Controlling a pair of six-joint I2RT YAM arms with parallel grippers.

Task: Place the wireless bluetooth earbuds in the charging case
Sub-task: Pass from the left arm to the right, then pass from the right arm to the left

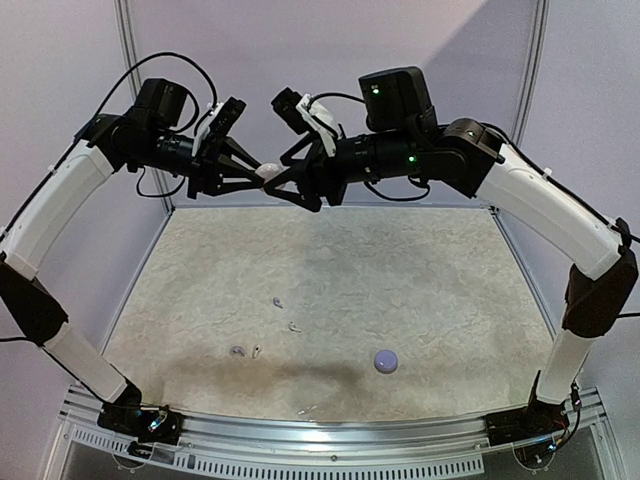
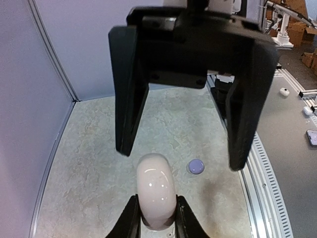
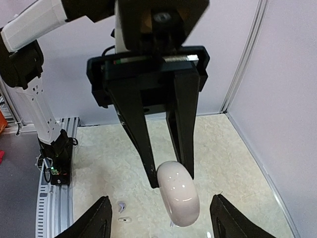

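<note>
My left pincer point(image 2: 156, 225) is clamped on the case point(image 2: 156, 191), high in the air over the far side of the bench point(image 1: 450, 280). It holds only one end of the case, and the rest stands out free. My right pincer point(image 2: 181, 157) faces it with the jaws wide apart, one on each side of the case, and they do not touch it.

The earbuds point(image 1: 240, 350) are, I think, the small whitish pieces on the near left part of the bench, well apart from the case. They are too small to be sure. A lavender disc point(image 1: 385, 361) lies near, a little to the right, and I cannot tell what it is.

The main danger, in my judgement, is a drop. The case is round and glossy, so if my right jaws close off-centre they can squeeze it out of the left grip. From this height it would bounce, could scatter the earbuds, or could roll off the bench.

The second danger is that my right fingers hit my left fingers, because both pincers meet at one small thing.

The third is that I see no open lid. If I pull at the wrong place, the case will twist and will not open.
</note>
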